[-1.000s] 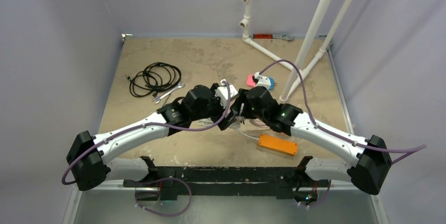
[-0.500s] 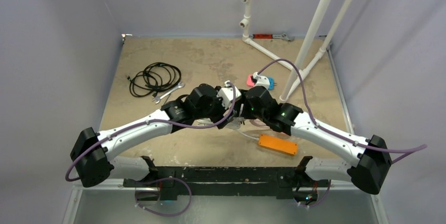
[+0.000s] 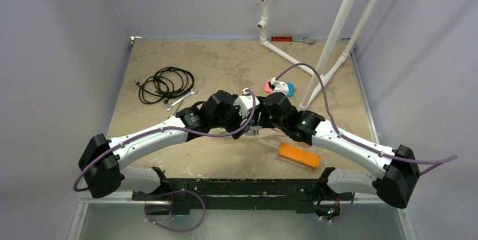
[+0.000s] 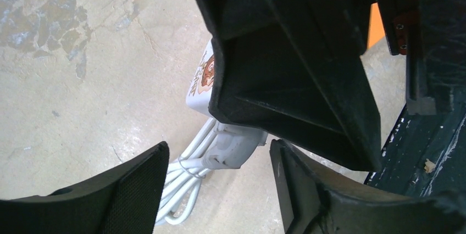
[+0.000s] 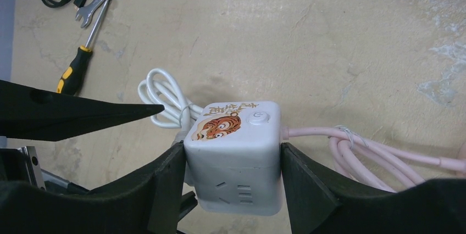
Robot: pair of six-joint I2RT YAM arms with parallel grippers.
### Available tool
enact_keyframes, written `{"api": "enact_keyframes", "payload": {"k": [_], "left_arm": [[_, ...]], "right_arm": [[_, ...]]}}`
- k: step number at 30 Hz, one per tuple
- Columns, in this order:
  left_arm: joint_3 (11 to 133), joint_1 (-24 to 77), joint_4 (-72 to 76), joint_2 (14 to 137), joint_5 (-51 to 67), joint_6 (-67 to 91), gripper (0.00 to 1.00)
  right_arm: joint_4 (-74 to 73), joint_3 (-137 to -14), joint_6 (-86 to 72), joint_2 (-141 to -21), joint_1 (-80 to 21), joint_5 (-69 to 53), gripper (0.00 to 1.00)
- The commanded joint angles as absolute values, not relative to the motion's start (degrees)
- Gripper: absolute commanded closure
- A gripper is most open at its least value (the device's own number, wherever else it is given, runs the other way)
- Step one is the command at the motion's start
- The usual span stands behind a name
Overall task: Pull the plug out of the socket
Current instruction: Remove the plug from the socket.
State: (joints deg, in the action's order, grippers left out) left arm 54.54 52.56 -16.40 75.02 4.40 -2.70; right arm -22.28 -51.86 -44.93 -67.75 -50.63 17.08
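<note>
The socket, a long flat orange power strip [image 3: 299, 155], lies on the table near the right arm; its edge shows in the left wrist view [image 4: 375, 25]. Its white cable [image 3: 268, 141] runs to a white plug [image 4: 233, 146] seated in the side of a small white cube adapter [image 5: 233, 157] with a tiger sticker. My right gripper [image 5: 232, 184] is shut on the cube's two sides. My left gripper [image 4: 220, 184] is open, with one finger on each side of the plug and touching nothing. In the top view both grippers [image 3: 247, 126] [image 3: 258, 120] meet mid-table, hiding the cube.
A pink cable [image 5: 384, 146] leaves the cube's right side. A screwdriver [image 5: 77, 69], a wrench [image 3: 180, 99] and a black cable coil [image 3: 165, 84] lie at left. A pink and blue adapter [image 3: 279, 87] and white pipes [image 3: 332, 43] stand at back right.
My left arm has moved down a little. The right arm, the cube and the orange strip have stayed in place.
</note>
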Motion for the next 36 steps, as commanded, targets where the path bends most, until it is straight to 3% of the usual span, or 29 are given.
{"api": "enact_keyframes", "payload": {"k": [1, 4, 11, 25, 30, 36], "left_arm": [[56.3, 52.3, -15.4, 74.3, 4.6, -3.6, 0.27], [55.7, 52.4, -15.2, 71.6, 4.9, -4.7, 0.18], [49.8, 52.3, -10.4, 59.5, 6.0, -8.1, 0.13], [50.6, 59.1, -15.0, 65.0, 3.1, -12.2, 0.15], [50.6, 61.0, -14.6, 67.1, -4.2, -12.5, 0.15], [49.9, 62.2, -12.7, 68.0, -9.2, -12.0, 0.27]], "right_arm": [[-15.6, -52.2, -45.9, -64.3, -50.9, 19.9, 1.0], [-14.4, -50.5, -46.4, -62.6, -50.9, 20.4, 1.0], [-13.2, -50.2, -42.0, -59.6, -50.6, 12.8, 1.0], [-14.9, -52.6, -37.1, -58.2, -44.8, 0.2, 1.0], [-13.7, -52.4, -36.8, -58.0, -43.9, -4.4, 1.0], [-13.4, -52.4, -36.3, -58.5, -43.9, -7.2, 1.0]]}}
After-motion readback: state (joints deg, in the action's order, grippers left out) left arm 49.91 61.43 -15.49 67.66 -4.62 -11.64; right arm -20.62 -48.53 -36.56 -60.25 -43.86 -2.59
